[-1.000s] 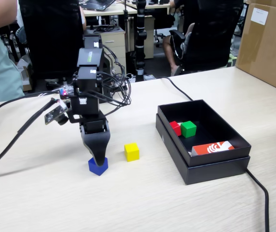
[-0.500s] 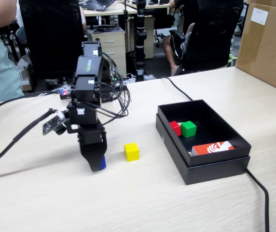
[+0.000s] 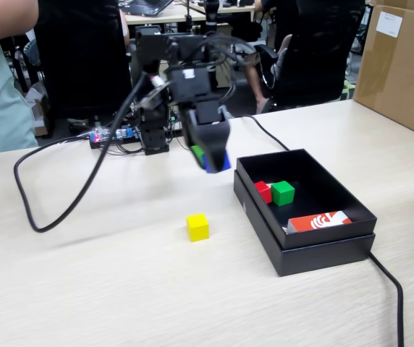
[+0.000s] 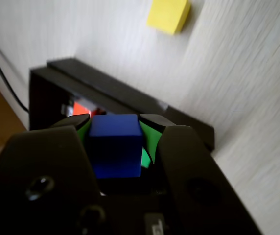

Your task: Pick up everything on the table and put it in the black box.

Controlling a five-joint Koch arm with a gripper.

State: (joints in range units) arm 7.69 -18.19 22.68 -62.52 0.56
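My gripper [image 3: 211, 162] hangs in the air just left of the black box [image 3: 315, 249] in the fixed view, shut on the blue cube [image 3: 223, 163]. The wrist view shows that blue cube [image 4: 115, 144] squeezed between the two green-lined jaws of the gripper [image 4: 114, 120], with the box's long left wall above it in the view. A red cube [image 3: 263, 191] and a green cube [image 3: 283, 192] lie inside the box. The yellow cube [image 3: 197, 226] rests on the table [image 3: 120, 289] left of the box, and it shows as the yellow cube [image 4: 168, 15] at the top of the wrist view.
A red-and-white card [image 3: 320, 220] leans in the box's near corner. A thick black cable [image 3: 388, 285] runs along the table past the box's right side. A brown cardboard carton [image 3: 402, 65] stands at the far right. A person in a light shirt [image 3: 1, 94] stands at the left.
The gripper has lifted the blue cube off the table and swung up and to the right, from left of the yellow cube to beside the box's left wall.
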